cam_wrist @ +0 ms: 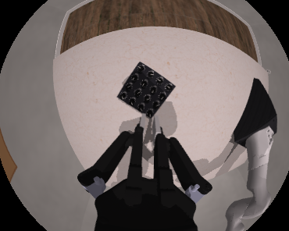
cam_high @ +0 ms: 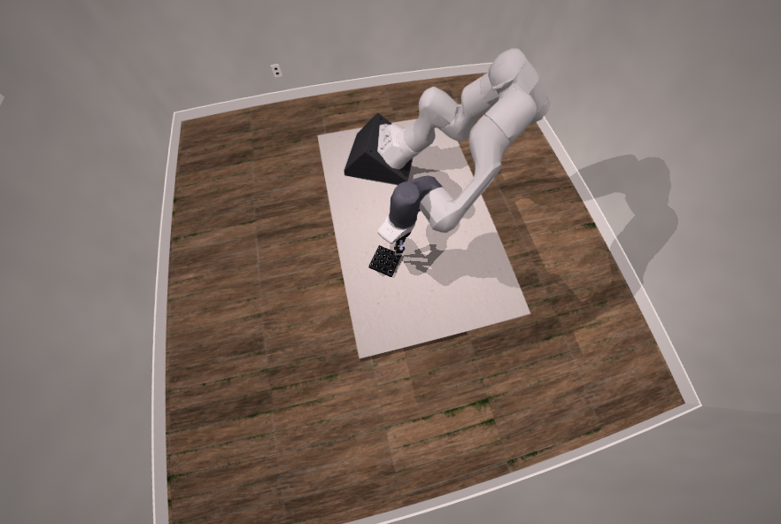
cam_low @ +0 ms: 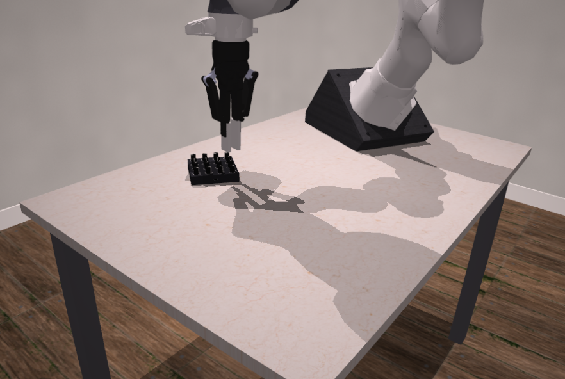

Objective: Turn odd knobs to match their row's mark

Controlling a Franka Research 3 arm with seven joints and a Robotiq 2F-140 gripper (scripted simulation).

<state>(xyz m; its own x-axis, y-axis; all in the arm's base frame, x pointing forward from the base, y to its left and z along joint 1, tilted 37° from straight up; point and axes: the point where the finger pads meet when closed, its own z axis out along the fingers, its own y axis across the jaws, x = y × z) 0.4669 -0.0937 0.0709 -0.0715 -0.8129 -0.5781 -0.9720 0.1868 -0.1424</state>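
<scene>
My nearly closed two-fingered black tool, gripping nothing, is above the flat black square knob box, left of centre in the exterior view; its slim knobs look stiff, best pinched squarely by their sides.
</scene>
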